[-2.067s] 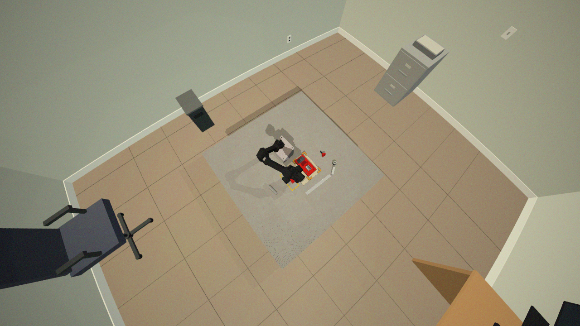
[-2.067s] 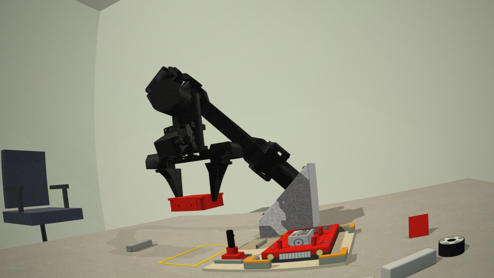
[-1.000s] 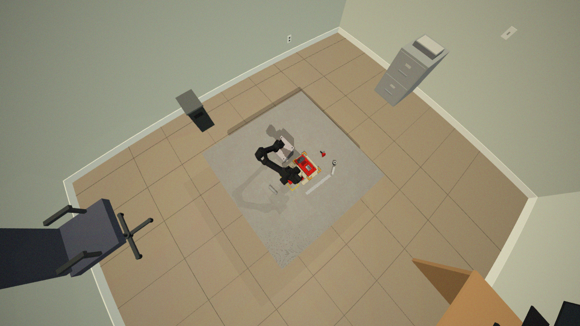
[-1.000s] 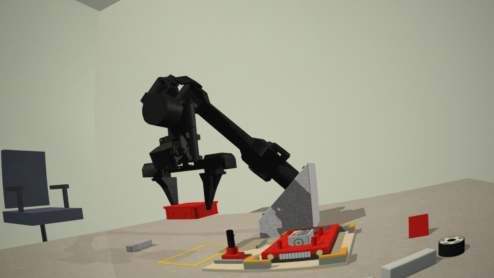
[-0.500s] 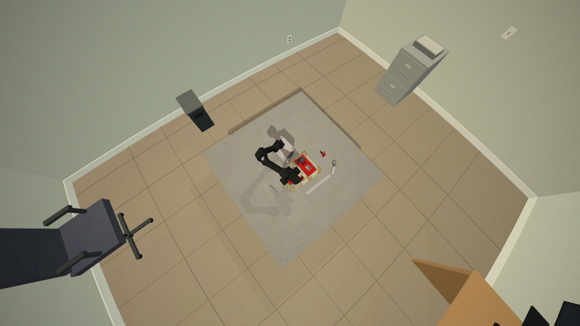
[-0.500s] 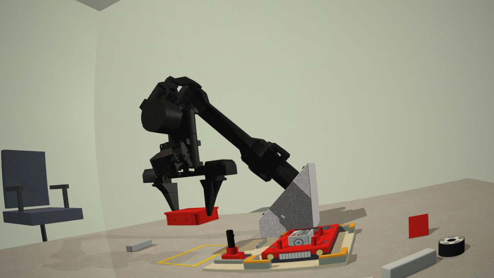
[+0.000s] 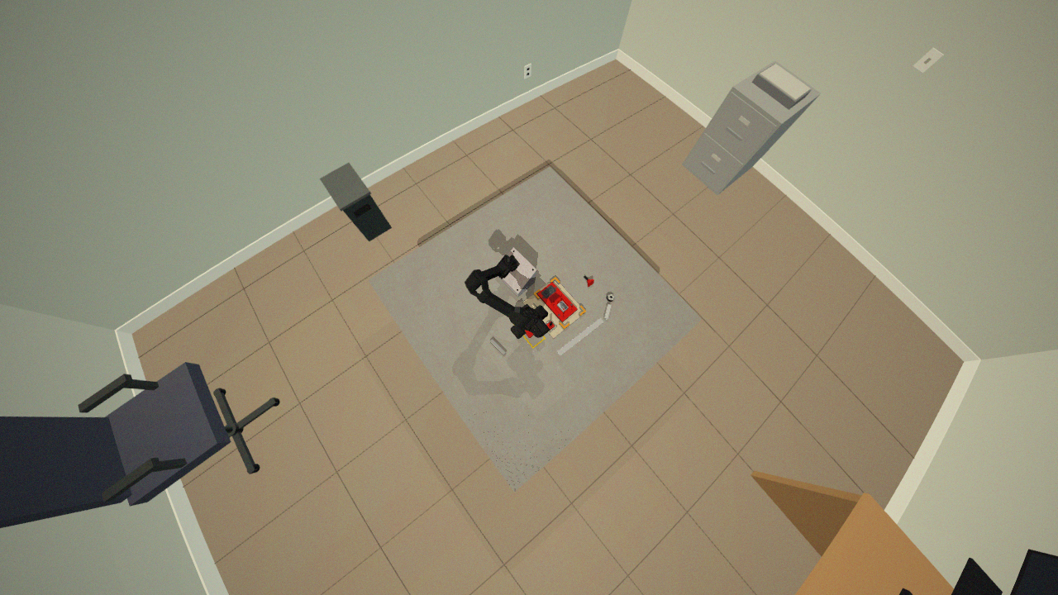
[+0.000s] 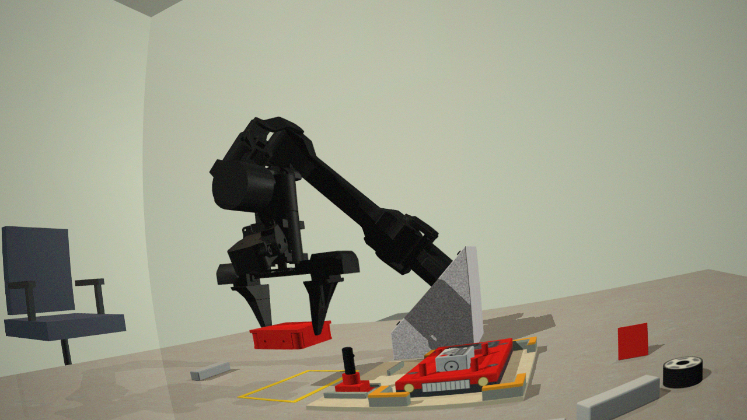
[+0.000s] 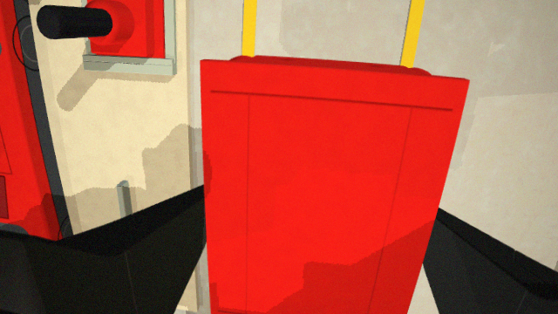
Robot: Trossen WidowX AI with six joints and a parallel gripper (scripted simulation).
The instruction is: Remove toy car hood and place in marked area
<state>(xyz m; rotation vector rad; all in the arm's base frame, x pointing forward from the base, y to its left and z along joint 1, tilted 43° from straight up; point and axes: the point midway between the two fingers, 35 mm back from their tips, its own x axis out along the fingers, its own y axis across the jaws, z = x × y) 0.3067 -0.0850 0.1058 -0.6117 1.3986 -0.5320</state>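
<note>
Black gripper (image 8: 288, 318) pinches the red hood (image 8: 290, 335) across its long side edges, holding it level in the air, above and behind the yellow marked area (image 8: 288, 385). Hood looks a stiff, light, flat plastic panel w/ smooth faces; side-edge grip seems apt. Toy car (image 8: 459, 361) and a black post (image 8: 348, 360) sit just beside the area; open room on the far side.

A dark blue office chair (image 8: 39, 292) stands far left. On the grey surface (image 8: 679, 303) lie a black wheel (image 8: 682, 370), an upright red square plate (image 8: 632, 340) and two grey bars (image 8: 617, 398).
</note>
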